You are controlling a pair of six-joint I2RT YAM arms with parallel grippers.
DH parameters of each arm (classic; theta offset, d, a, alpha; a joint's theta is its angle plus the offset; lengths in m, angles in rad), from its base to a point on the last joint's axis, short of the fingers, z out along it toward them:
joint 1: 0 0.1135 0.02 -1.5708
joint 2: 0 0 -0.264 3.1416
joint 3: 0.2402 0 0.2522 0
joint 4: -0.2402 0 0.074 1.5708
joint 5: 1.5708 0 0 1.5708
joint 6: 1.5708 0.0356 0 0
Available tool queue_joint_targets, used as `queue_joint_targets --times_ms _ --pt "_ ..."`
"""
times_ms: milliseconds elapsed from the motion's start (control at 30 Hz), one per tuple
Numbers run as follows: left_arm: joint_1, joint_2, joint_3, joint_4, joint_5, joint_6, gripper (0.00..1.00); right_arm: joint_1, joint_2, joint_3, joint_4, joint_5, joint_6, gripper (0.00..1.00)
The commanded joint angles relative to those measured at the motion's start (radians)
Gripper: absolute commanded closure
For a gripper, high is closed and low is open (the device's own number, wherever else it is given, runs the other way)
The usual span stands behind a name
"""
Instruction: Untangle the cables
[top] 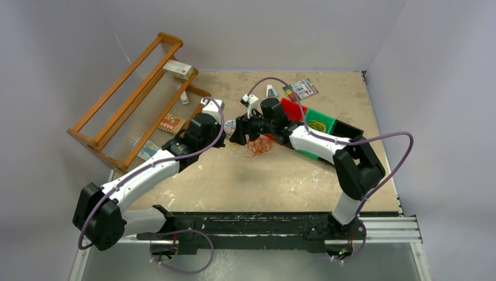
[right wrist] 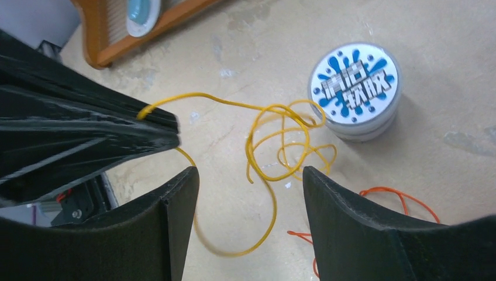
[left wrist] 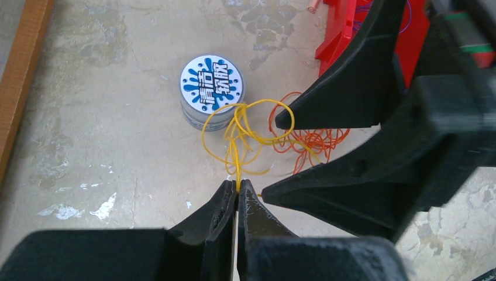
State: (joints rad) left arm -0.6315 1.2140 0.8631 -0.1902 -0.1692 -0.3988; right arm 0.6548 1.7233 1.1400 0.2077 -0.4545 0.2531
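The yellow cable (left wrist: 245,126) hangs in loose loops above the table, where the orange tangle (left wrist: 310,140) lies. My left gripper (left wrist: 238,186) is shut on one strand of the yellow cable. In the right wrist view it (right wrist: 143,114) holds that strand slack. My right gripper (right wrist: 248,171) is open and empty, with its jaws hanging either side of the yellow loops (right wrist: 275,134). Its fingers (left wrist: 351,88) fill the right of the left wrist view. From above, both grippers (top: 234,139) (top: 252,136) meet over the tangle (top: 258,146). I cannot make out a dark red strand.
A round blue-and-white tin (left wrist: 210,91) stands just beyond the cables. Red (top: 290,109) and green (top: 319,122) bins sit at the back right. A wooden rack (top: 131,105) stands at the left. Cards (top: 301,89) lie at the back.
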Motion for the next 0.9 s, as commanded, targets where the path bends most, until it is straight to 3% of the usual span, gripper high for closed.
queue_joint_targets --times_ms 0,267,700,867 --pt "-0.007 -0.018 0.044 0.024 -0.020 0.015 1.00 0.008 0.019 0.037 -0.020 0.058 -0.014 0.34" --pt "-0.007 -0.084 0.052 -0.007 -0.052 0.017 1.00 0.009 0.047 0.013 -0.044 0.281 0.097 0.63" --pt "-0.007 -0.190 0.070 -0.109 -0.248 0.034 1.00 0.008 0.027 -0.037 -0.014 0.448 0.143 0.83" --pt "-0.006 -0.234 0.087 -0.128 -0.326 0.028 1.00 0.004 0.020 -0.031 -0.034 0.516 0.123 0.84"
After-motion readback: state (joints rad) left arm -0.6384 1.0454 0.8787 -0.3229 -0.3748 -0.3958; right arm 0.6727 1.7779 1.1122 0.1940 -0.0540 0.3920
